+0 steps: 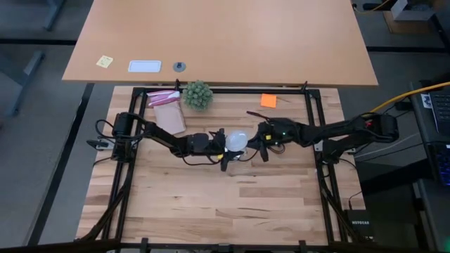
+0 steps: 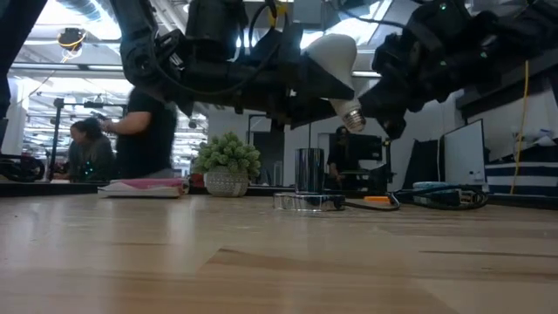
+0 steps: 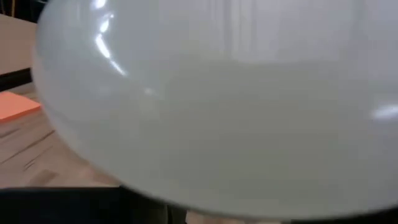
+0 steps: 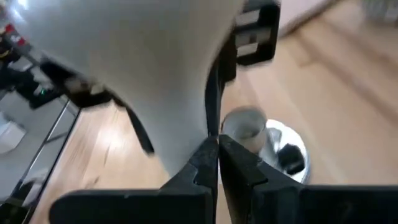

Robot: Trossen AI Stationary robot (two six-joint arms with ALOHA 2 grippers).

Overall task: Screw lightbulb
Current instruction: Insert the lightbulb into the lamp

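**Lightbulb held in the air above the socket**

The lightbulb (image 1: 237,140) hangs clear of the wooden surface (image 1: 225,204) near its middle, between the two arms. In the low view it tilts, white dome up toward the left arm and its greyish screw base (image 2: 352,114) pointing down and toward the right arm. The left end effector (image 1: 219,143) grasps the lightbulb by the neck below the dome, which fills the left wrist view. The right end effector (image 4: 217,152) sits just beside the bulb's narrow part with its fingers pressed together, clenched on nothing that can be seen.

Below, a round silvery socket (image 4: 273,144) with an upright cylinder rests on the surface, well under the screw base and not touching it. A small green potted plant (image 1: 197,94) stands near the far edge, with a pink packet (image 1: 163,98) beside it and an orange sticky note (image 1: 268,100) further along. People (image 2: 144,131) show in the room behind.
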